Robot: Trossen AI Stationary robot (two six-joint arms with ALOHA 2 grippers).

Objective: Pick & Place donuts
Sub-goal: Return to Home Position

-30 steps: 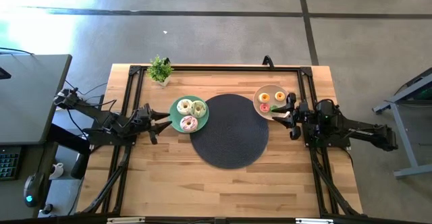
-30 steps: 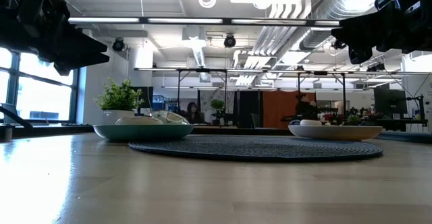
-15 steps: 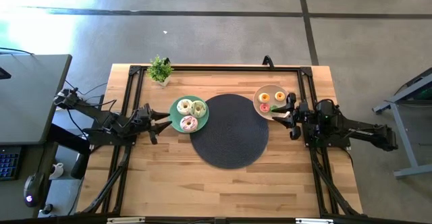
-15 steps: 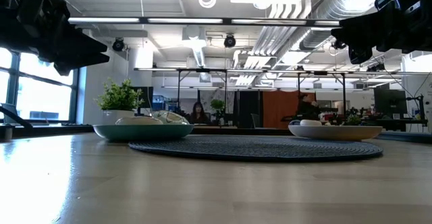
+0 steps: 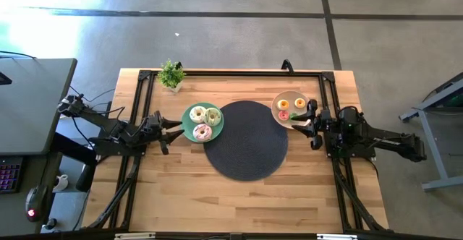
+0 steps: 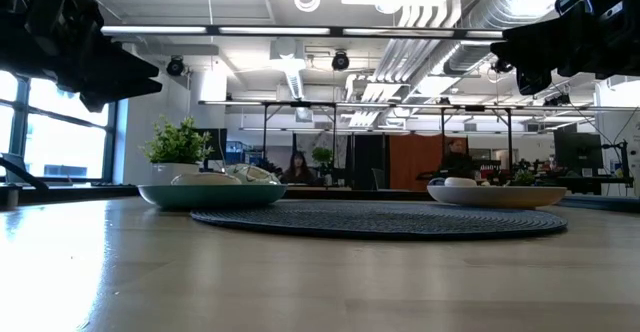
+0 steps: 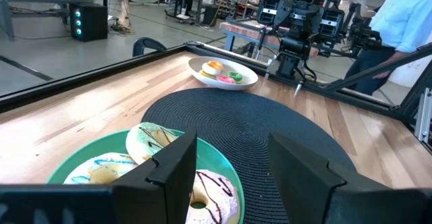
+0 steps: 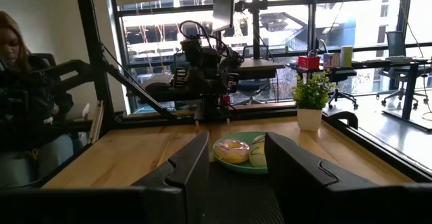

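- Nothing on the table has shifted since a second ago. Both arms sit as they did, and only a person far off in the room behind has moved a little.
- Left gripper hangs just beside the plate, fingers spread with nothing between them.
- Right gripper hangs at the edge of the bowl, fingers likewise apart and empty.
- Three big donuts lie on the plate. The small donuts lie in the bowl, four of them I think, though the gripper hides part of it.
- The mat lies between the two dishes. Sorting by size looks finished, which would explain why both arms hang back at the sides.
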